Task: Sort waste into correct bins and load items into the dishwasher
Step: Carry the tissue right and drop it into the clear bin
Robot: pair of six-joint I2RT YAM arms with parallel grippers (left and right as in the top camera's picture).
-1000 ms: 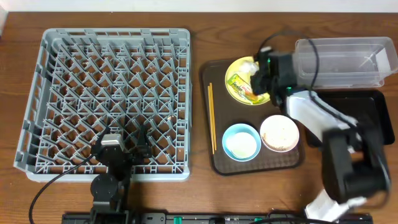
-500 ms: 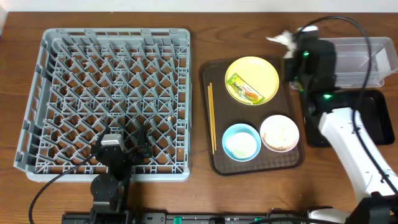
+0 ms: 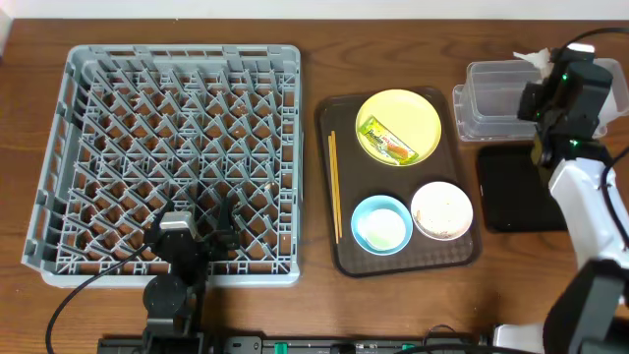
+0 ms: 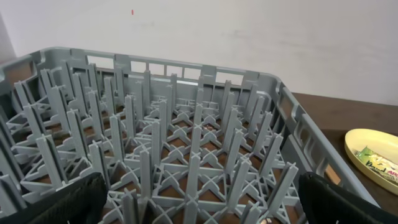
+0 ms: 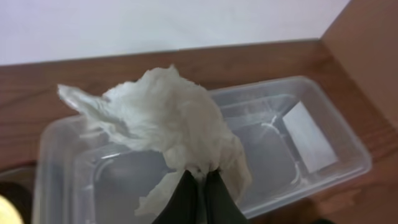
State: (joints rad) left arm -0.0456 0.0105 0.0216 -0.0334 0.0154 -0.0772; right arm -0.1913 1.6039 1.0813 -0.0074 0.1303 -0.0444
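Note:
My right gripper is shut on a crumpled white tissue and holds it above the clear plastic tub. From overhead, the tissue pokes out of the right gripper over the tub, with the black tray just in front. The yellow plate carries the green snack wrapper. Chopsticks, a light blue bowl and a white bowl lie nearby. My left gripper hangs open over the grey dish rack, holding nothing.
The plate, bowls and chopsticks all rest on a dark brown serving tray between the rack and the bins. The rack's upright pegs stand close under the left fingers. A wall runs behind the table's far edge.
The right arm has swung from the yellow plate rightward and back, carrying the tissue to above the clear tub. The left arm has stayed still.

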